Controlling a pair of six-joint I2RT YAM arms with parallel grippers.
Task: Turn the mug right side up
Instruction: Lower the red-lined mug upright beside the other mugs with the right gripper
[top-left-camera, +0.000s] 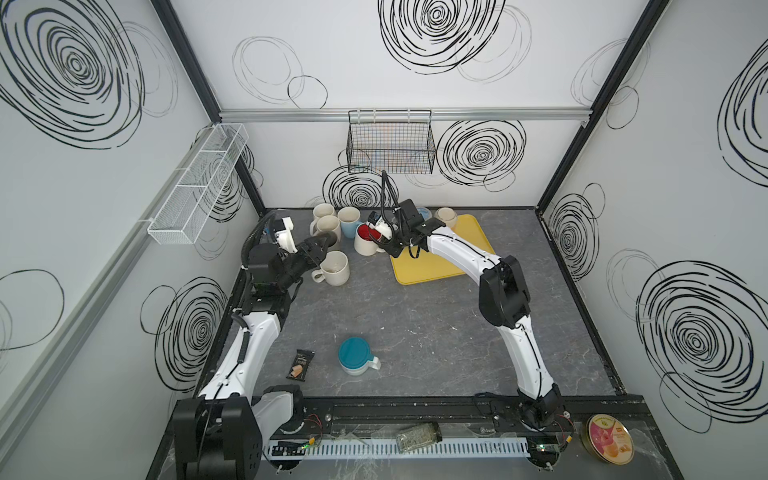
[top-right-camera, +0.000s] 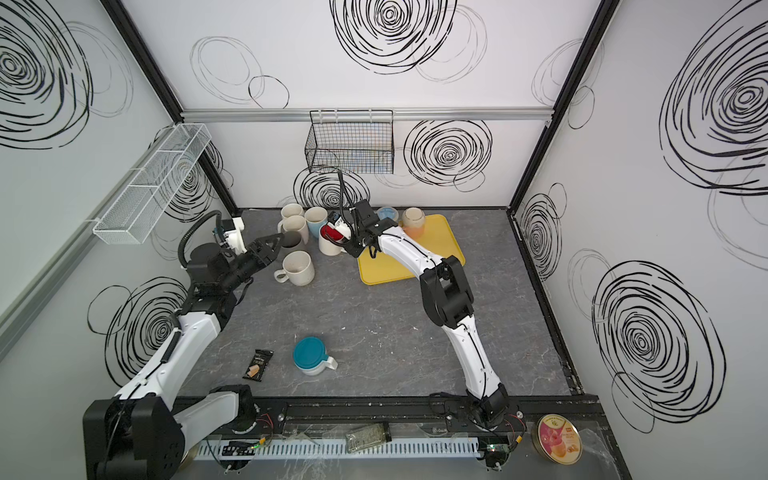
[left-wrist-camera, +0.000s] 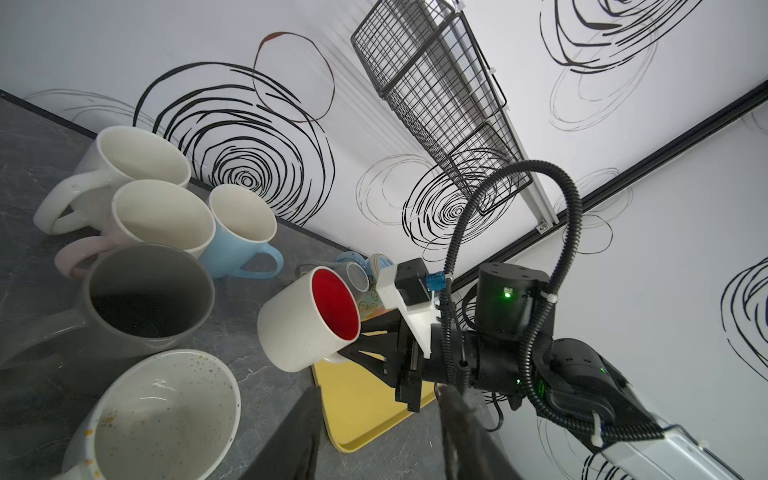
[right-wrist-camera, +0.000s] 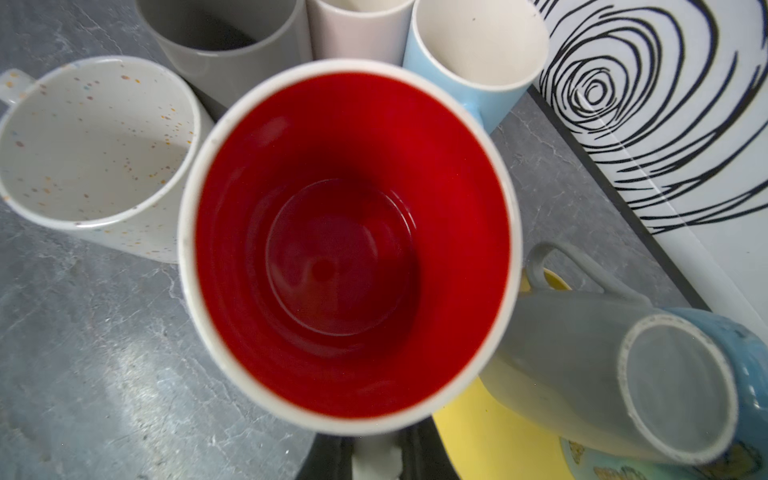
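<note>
- Red-lined mug (left-wrist-camera: 307, 324) sits at the back of the table (top-left-camera: 415, 332), mouth up and tipped toward the right arm. Whether its base touches the table is hard to tell.
- Looking down from the right wrist, the red inside (right-wrist-camera: 349, 249) fills the view, with the white handle (right-wrist-camera: 376, 457) running down between the two dark fingers.
- Right gripper (left-wrist-camera: 359, 345) is clamped tight on that handle, and the mug hangs off its tips.
- Left gripper (left-wrist-camera: 378, 392) hovers off to the side with its jaws partly apart and nothing between them.
- Crowding the mug on the left are upright mugs: a gray mug (top-left-camera: 332, 239), a light blue mug (top-left-camera: 348, 222) and two cream mugs (top-left-camera: 323, 212) behind them.
- A speckled mug (top-left-camera: 334, 268) stands just in front of that group, close under the left gripper.
- On the mug's other side lies the yellow tray (top-left-camera: 432, 266); three more mugs rest at its far edge, one (right-wrist-camera: 582, 353) showing its base.
- Well apart, near the front of the table, a teal-bottomed mug (top-left-camera: 355, 356) stands upside down beside a dark snack packet (top-left-camera: 300, 365).
</note>
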